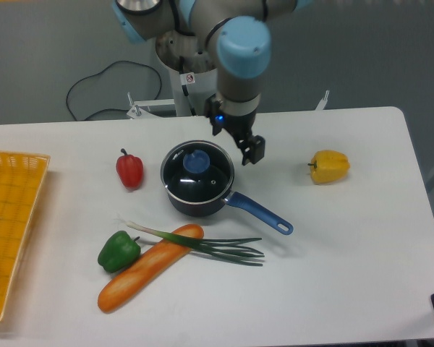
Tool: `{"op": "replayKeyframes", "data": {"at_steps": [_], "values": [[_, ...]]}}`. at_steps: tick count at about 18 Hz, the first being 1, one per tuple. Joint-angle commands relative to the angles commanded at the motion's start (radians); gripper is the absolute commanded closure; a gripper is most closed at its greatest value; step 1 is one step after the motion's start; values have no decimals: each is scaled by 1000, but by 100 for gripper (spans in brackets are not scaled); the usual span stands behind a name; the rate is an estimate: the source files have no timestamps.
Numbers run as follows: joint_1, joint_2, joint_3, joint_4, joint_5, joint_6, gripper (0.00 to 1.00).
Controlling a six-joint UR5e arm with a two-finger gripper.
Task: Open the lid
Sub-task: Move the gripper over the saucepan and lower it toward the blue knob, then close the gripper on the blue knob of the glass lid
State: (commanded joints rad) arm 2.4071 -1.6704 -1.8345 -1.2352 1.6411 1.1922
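Glass lid [197, 172] with its blue knob [196, 161] sits flat on the dark blue saucepan [202, 199] at mid-table. We see our gripper [251, 150] hanging just beside the pan's upper right rim, apart from the lid; its fingers are spread. A yellow pepper [328, 166] lies well to the right.

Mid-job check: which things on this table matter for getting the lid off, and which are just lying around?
Part of the job:
lid, with its blue knob
saucepan it sits on
gripper, beside the pan's far right rim

Just lying about:
red pepper
yellow pepper
green pepper
baguette
spring onion
yellow basket
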Motion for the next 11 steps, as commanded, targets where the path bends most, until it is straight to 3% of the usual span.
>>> {"op": "replayKeyframes", "data": {"at_steps": [2, 11], "values": [[-14, -14, -9, 37, 3, -61, 0], [-32, -43, -6, 48, -87, -66, 0]]}}
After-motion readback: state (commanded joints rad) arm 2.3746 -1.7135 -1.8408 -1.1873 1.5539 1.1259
